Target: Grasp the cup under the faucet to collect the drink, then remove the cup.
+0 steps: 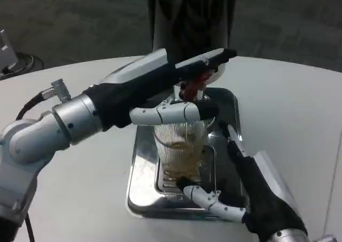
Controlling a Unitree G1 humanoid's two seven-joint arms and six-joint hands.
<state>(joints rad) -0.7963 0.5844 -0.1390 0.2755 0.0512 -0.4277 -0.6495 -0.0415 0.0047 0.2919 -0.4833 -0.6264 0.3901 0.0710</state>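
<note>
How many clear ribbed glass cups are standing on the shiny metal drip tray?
1. The clear ribbed glass cup stands on the grate of the shiny metal drip tray, below the red faucet handle. Nothing suggests another behind the arms.

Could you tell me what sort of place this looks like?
Probably a lab or office demo area: a round white table holding a drink dispenser over a steel drip tray, on grey carpet.

**A:** so what's actually sitting on that bench (299, 108)?

**B:** it's a white round-edged bench, and pretty much dead center there's a shiny metal drip tray (140, 178) flat on it. The tray has rounded corners and a slotted grate (170, 184) set into its near half.

**A:** anything else on the surface?

**B:** a dark dispenser body (189, 17) stands at the far edge behind the tray, can't tell whether it's on the bench or behind it.
</note>
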